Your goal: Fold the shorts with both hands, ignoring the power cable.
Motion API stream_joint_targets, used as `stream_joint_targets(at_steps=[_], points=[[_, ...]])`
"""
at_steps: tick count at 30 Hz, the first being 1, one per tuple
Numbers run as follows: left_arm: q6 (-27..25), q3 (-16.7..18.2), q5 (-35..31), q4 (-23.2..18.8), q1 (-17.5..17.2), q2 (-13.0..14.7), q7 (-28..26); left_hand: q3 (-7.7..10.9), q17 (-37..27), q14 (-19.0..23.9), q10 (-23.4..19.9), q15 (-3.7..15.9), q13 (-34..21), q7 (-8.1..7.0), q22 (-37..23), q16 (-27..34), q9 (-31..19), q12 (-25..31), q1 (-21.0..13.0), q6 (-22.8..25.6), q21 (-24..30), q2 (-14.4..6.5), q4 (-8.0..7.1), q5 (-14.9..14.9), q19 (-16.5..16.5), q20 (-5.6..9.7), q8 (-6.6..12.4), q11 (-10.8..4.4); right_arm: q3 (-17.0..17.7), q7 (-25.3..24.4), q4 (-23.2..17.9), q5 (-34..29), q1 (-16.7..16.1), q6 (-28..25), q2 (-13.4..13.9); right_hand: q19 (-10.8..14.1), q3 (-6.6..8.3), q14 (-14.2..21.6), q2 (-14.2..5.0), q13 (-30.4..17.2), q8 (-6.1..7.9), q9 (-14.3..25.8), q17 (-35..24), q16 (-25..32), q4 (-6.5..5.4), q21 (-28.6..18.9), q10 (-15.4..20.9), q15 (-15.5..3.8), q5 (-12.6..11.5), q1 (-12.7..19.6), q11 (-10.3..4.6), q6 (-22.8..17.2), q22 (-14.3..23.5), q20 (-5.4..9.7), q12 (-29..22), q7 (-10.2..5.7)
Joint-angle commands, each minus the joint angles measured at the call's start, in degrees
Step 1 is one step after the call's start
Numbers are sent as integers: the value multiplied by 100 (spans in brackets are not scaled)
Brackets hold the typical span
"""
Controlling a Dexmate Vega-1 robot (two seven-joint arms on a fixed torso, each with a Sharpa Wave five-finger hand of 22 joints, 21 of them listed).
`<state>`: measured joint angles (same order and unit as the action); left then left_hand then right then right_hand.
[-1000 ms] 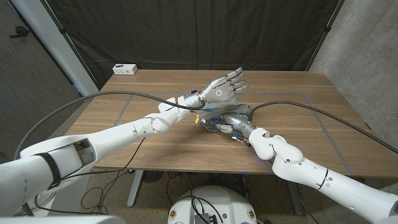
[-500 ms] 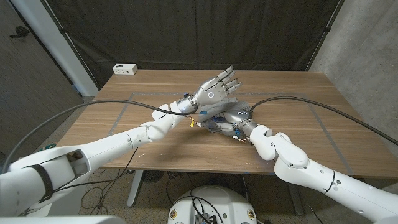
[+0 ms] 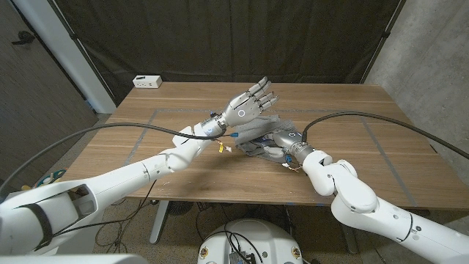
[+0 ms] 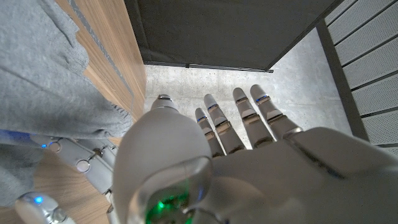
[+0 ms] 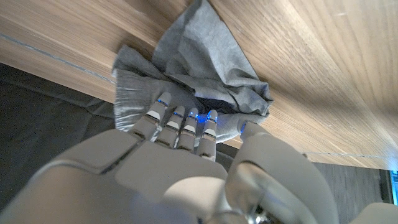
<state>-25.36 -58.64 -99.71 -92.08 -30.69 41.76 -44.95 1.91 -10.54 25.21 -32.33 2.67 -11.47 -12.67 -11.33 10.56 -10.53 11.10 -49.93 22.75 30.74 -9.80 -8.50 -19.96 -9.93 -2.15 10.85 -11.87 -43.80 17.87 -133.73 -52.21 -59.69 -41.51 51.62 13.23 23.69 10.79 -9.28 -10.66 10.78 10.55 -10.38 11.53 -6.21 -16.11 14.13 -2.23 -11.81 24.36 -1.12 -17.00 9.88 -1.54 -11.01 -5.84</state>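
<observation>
Mid-table, our right hand rests against the shorts; left hand hovers released; we judge it must withdraw next.

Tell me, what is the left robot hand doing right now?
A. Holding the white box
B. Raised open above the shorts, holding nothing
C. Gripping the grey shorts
B: the left robot hand is lifted with fingers spread and empty, above the grey shorts.
</observation>
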Motion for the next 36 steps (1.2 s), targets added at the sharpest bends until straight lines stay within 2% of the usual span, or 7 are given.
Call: stream_joint_targets(at_steps=[1, 8, 17, 21, 22, 27, 36], points=[[-92, 374, 289, -354, -407, 136, -67, 27, -5, -18, -44, 988, 1, -11, -13, 19, -14, 44, -14, 43, -4, -33, -7, -15, -23, 15, 23, 18, 401, 402, -604, -626, -663, -888, 250, 73, 7, 84, 33, -20, 35, 7, -17, 30, 21, 18, 81, -217, 10, -29, -12, -75, 1, -2, -42, 13], [-183, 667, 632, -620, -726, 206, 8, 32, -3, -19, -39, 984, 2, -10, -12, 18, -14, 44, -10, 58, -2, -27, -3, -9, -27, 4, 29, 18, 639, 476, -827, -963, -966, -1335, 296, 108, 5, 108, 41, -20, 37, 7, -18, 30, 15, 24, 104, -225, 7, -51, -11, -92, 1, 0, -46, 6], [-347, 1166, 1377, -1058, -1326, 279, 278, 31, 1, -28, -31, 968, 3, -8, -10, 15, -15, 43, 15, 102, 6, -4, -2, 7, -50, -10, 43, 18, 1322, -388, -945, -579, -1475, -1493, 78, 128, 19, 122, 25, -20, 45, 7, -17, 23, 12, 39, 128, -234, -1, -65, -18, -129, 1, 18, -49, -2], [-438, 1417, 1832, -1231, -1609, 231, 300, 23, 4, -63, 31, 956, 5, -10, -9, 5, -15, 25, 60, 144, 7, 21, -8, 35, -56, -14, 50, 20, 1854, -1446, -875, 212, -1838, -1050, -246, 130, 34, 117, 17, -20, 42, 6, -12, 13, 23, 49, 123, -235, -5, -56, -22, -130, 1, 21, -43, -2], [-479, 1473, 1916, -1256, -1671, 210, 283, 21, 5, -76, 31, 955, 5, -11, -9, 2, -15, 28, 75, 153, 8, 26, -10, 44, -60, -31, 51, 21, 2159, -1895, -785, 663, -2028, -665, -415, 130, 36, 117, 16, -20, 42, 6, -12, 12, 25, 51, 118, -232, -6, -55, -26, -131, 1, 25, -41, -4], [-552, 1765, 2493, -1438, -1968, 120, 242, 13, 5, -114, 107, 944, 6, -11, -8, -5, -13, 6, 120, 171, 6, 42, -16, 72, -56, -54, 48, 24, 2787, -2699, -389, 2067, -2216, 537, -772, 112, 48, 22, 15, -19, 20, 6, -11, -34, 34, 79, 68, -232, -9, -58, -6, -90, 2, 28, -16, -7], [-371, 2316, 3768, -1801, -2430, -7, 159, -26, -1, -271, 390, 770, 10, -5, -10, -12, -4, -38, 330, 23, -17, 65, -45, 202, -3, -122, -35, 115, 2705, -3414, 145, 2907, -1894, 1393, -927, 55, 29, -176, -7, -20, -22, 7, -34, -80, 55, 146, -92, -209, 1, -78, -29, 22, 4, 70, 38, 5]])
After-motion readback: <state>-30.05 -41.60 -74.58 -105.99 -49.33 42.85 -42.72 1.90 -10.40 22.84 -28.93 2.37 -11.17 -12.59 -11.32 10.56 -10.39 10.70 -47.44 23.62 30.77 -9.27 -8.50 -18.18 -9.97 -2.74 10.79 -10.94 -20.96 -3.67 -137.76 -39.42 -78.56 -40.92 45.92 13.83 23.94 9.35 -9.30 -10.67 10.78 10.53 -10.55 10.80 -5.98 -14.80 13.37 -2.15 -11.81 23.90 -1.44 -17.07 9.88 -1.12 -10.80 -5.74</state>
